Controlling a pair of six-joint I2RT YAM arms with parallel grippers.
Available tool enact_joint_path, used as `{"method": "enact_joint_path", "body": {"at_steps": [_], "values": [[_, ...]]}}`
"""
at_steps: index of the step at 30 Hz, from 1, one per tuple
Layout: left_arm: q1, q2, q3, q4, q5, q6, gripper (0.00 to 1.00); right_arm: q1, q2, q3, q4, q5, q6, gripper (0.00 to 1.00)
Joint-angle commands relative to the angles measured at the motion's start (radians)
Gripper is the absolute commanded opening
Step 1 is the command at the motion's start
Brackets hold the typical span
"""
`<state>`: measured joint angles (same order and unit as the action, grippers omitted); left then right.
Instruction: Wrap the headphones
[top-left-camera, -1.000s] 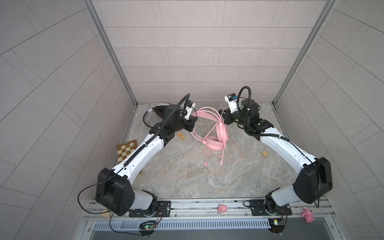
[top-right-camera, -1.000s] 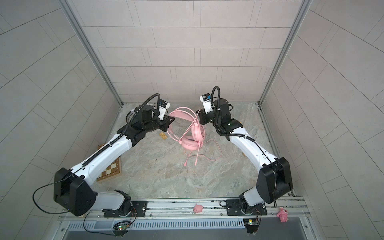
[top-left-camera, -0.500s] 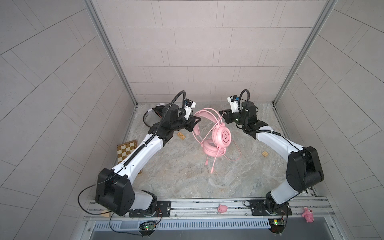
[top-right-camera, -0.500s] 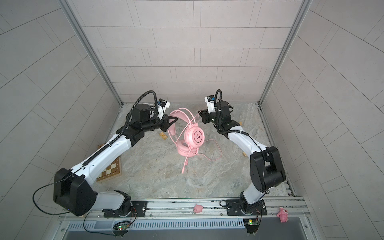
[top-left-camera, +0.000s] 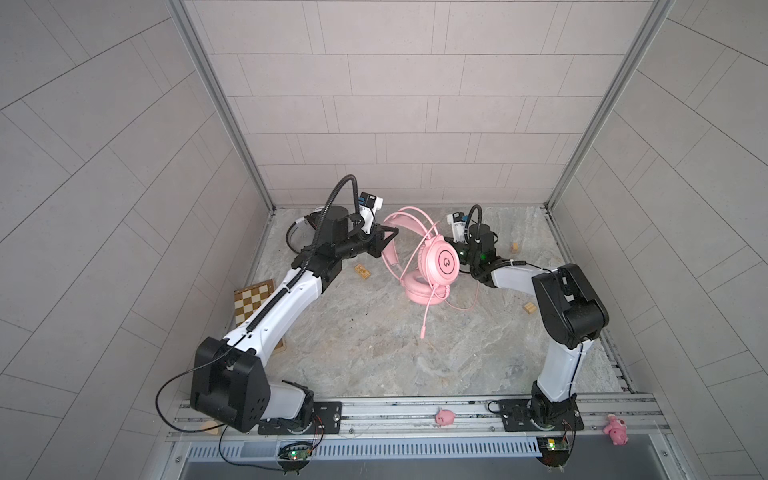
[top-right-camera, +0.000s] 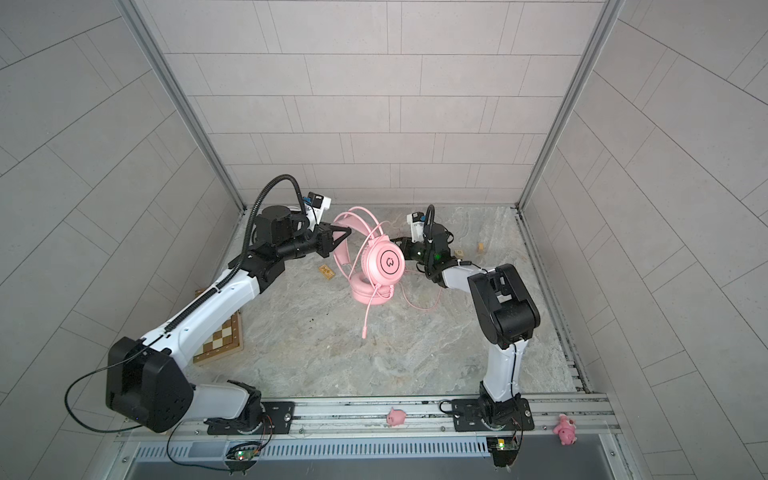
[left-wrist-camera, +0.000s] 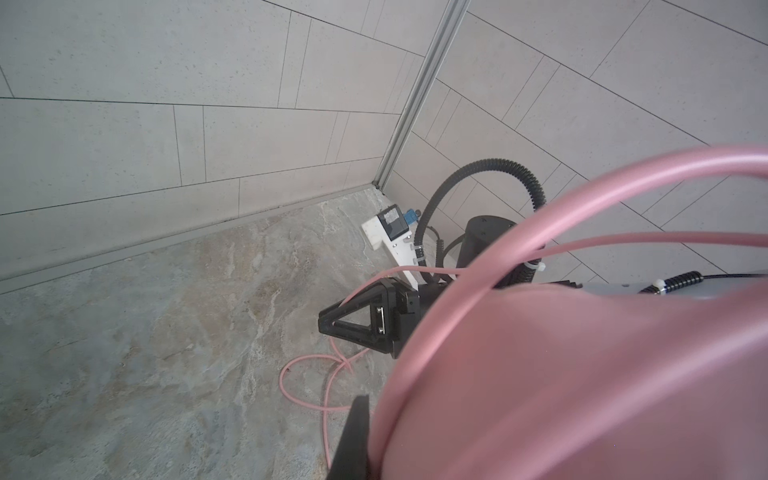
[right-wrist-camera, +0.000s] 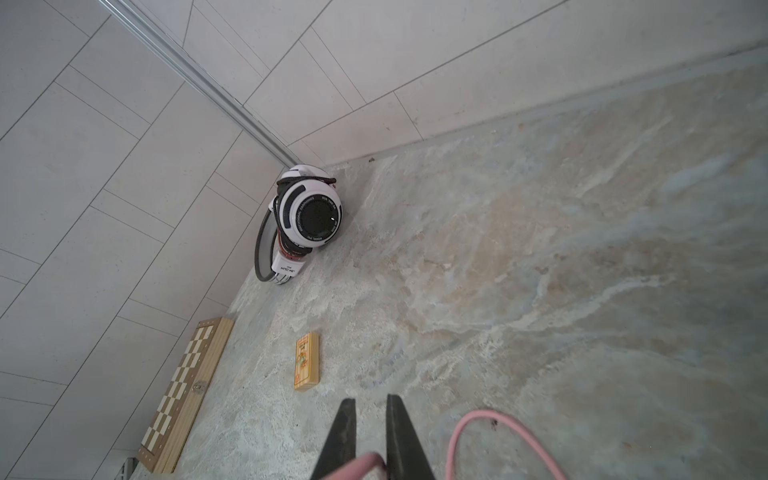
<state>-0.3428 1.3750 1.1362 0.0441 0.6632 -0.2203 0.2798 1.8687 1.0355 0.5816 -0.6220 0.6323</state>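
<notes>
We see the left gripper (top-left-camera: 388, 237) clamped on the band of the pink headset (top-left-camera: 442, 262); the right gripper (right-wrist-camera: 370, 411) stands slightly parted around the cable (right-wrist-camera: 457, 432).

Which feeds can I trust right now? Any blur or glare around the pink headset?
Left wrist view: the pink headset sits close to the lens, a soft blur filling half the frame; the floor is sharp. Right wrist view: crisp, print on the white headset legible, only the pink cable by the lens soft. Both top views: even light, no glare, wall lines straight right to the edges.
</notes>
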Motion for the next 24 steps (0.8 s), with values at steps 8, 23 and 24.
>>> {"method": "enact_joint_path", "body": {"at_steps": [8,23,24], "values": [[0.027,-0.04,0.007,0.108,0.05,-0.108,0.0,0.0,0.001,0.022,-0.005,0.003,-0.046,0.27],[0.039,-0.044,0.007,0.113,0.043,-0.127,0.0,0.1,0.248,0.213,0.014,0.007,-0.049,0.3],[0.04,-0.044,0.007,0.114,0.037,-0.132,0.0,0.102,0.25,0.205,0.02,0.007,-0.048,0.28]]}}
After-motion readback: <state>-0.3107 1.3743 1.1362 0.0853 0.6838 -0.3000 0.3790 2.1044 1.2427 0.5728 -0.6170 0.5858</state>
